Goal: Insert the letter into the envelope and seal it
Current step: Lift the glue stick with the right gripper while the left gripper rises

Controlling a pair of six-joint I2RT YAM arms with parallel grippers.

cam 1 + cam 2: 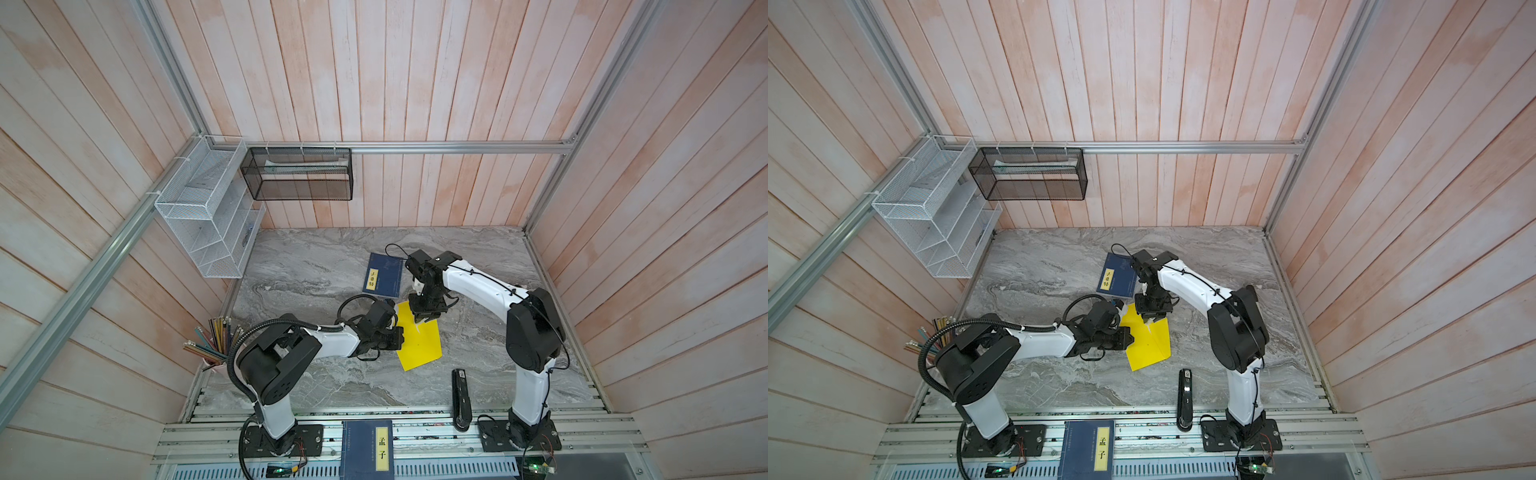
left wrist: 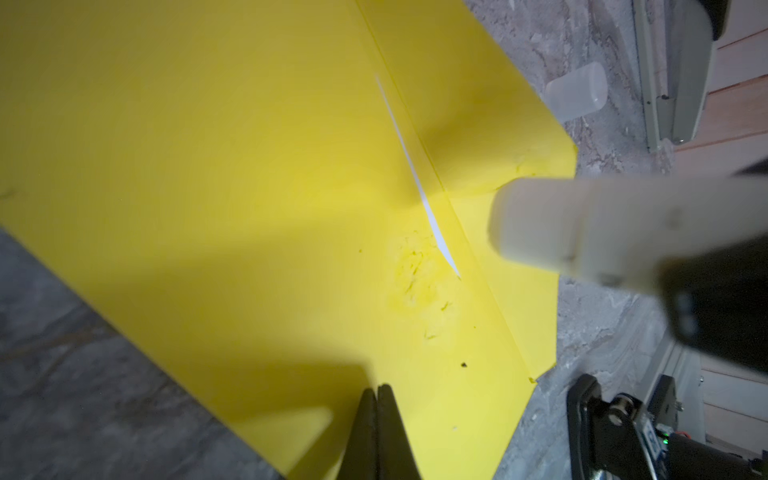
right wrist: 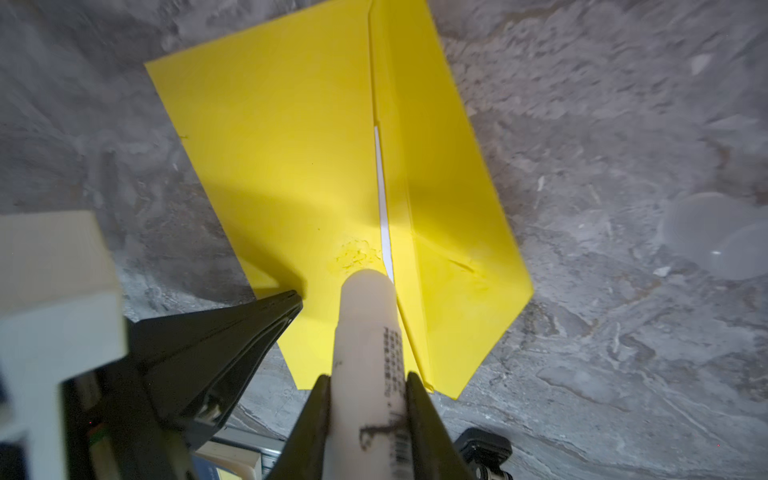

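The right gripper (image 3: 365, 386) pinches a glue stick (image 3: 368, 328), its tip above the envelope (image 3: 270, 158) beside the letter's (image 3: 384, 224) white sliver.

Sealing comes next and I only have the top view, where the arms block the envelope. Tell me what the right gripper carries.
Observer: The right gripper is shut on a cream glue stick, tip down over the envelope.
Operator: Report the letter.
Observer: Only a thin white sliver of the letter shows at the mouth; the flap lies open.
Operator: Check the left gripper.
Observer: The left gripper is shut, tips at the envelope's edge.
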